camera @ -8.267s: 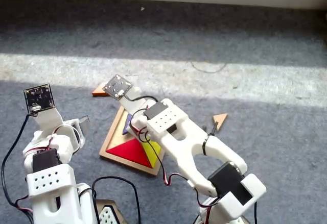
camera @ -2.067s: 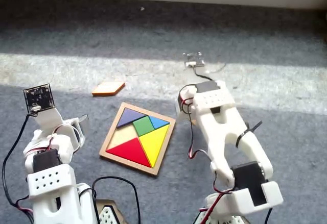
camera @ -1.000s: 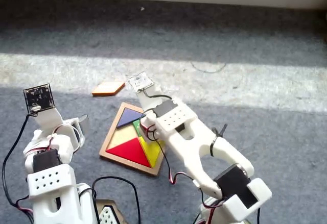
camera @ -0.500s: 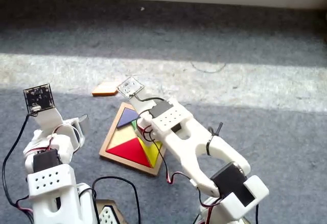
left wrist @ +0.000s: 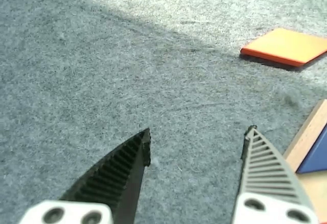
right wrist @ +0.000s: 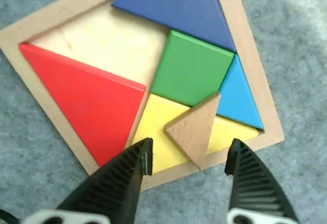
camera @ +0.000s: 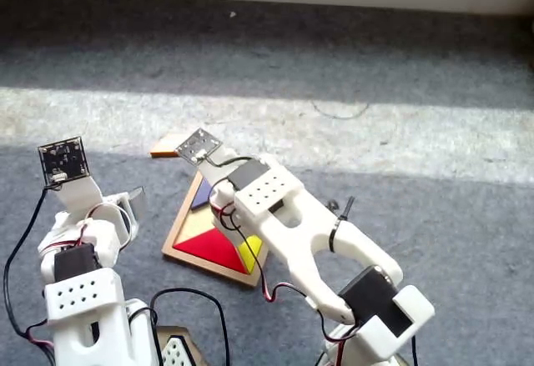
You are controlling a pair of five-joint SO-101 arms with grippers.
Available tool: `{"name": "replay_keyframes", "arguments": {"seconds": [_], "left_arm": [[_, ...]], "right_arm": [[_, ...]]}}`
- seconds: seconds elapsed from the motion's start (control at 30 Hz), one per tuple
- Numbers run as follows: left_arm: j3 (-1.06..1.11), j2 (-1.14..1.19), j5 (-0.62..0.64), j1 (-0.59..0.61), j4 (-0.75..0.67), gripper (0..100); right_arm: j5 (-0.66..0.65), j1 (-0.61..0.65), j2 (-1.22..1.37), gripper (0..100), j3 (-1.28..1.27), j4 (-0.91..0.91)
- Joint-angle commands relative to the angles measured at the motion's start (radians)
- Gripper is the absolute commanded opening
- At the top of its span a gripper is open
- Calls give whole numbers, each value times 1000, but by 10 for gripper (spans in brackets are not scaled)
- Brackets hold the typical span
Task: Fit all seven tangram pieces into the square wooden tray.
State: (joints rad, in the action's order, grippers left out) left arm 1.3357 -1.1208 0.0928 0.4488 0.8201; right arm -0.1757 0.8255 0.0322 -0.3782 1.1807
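Square wooden tray [right wrist: 249, 55] held five coloured pieces [right wrist: 191, 68], a wooden triangle [right wrist: 194, 129] atop the yellow triangle [right wrist: 153, 127]; orange parallelogram [left wrist: 283, 46] lay at 11 o'clock; left gripper [left wrist: 198, 137] and right gripper [right wrist: 189, 148] gaped.

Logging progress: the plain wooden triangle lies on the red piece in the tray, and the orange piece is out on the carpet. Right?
No: the right wrist view shows the wooden triangle on the yellow piece, not the red piece. The orange piece is out on the carpet.

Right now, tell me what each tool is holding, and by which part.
Nothing is held. The right tool stands open around the small wooden triangle, apart from its edges; the left tool is open above the carpet.
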Motion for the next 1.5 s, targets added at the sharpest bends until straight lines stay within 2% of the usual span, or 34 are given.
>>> {"name": "replay_keyframes", "arguments": {"seconds": [0.0, 0.13, 0.3, 0.43, 0.87, 1.03, 1.3, 1.47], "left_arm": [[-10, -13, -8, 10, -17, 294], [-10, -15, -8, 10, -17, 294], [-10, -15, -8, 10, -18, 294], [-10, -15, -8, 10, -20, 294], [-10, -15, -8, 10, -20, 294], [-10, -15, -8, 10, -20, 294], [-10, -15, -8, 10, -20, 294], [-10, -15, -8, 10, -20, 294]], "right_arm": [[6, -33, -19, 138, 53, 42], [-43, -125, -19, 13, 47, 41], [-103, -217, -18, 6, 41, 7], [-129, -243, -16, 6, -7, -31], [-141, -50, -12, 6, -107, -94], [-71, 15, -10, 6, -105, -96], [-64, 41, -8, 6, -105, -278], [-64, 38, -8, 6, -111, -326]]}}
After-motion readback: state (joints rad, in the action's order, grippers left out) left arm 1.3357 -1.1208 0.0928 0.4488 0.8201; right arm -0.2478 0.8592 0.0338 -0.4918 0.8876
